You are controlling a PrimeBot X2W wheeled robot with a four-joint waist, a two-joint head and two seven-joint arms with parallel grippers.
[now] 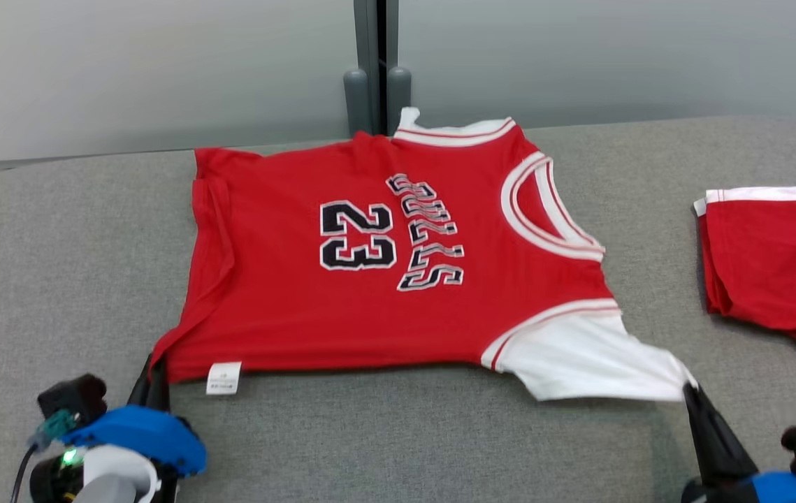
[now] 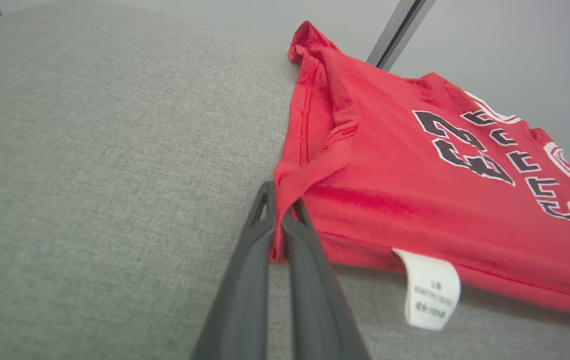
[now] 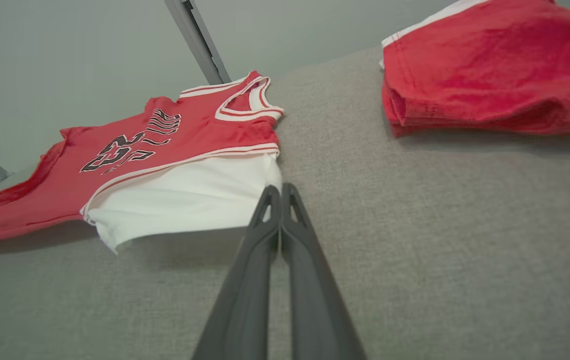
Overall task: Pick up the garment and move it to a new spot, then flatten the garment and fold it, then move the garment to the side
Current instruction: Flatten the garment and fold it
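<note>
Along the near edge of the red-and-white knit basketball jersey (image 1: 370, 307), left gripper (image 1: 155, 374) pinches hem corner (image 1: 168, 349), right gripper (image 1: 691, 391) white sleeve (image 1: 579, 356); likely flattening, next needs even outward pull.

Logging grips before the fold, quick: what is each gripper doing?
Left gripper: shut on the red jersey, at its bottom corner.
Right gripper: shut on the tip of its white sleeve.

One jersey (image 1: 398, 279); one folded red garment (image 1: 775, 258); two end effectors (image 1: 156, 369) (image 1: 691, 392)
</note>
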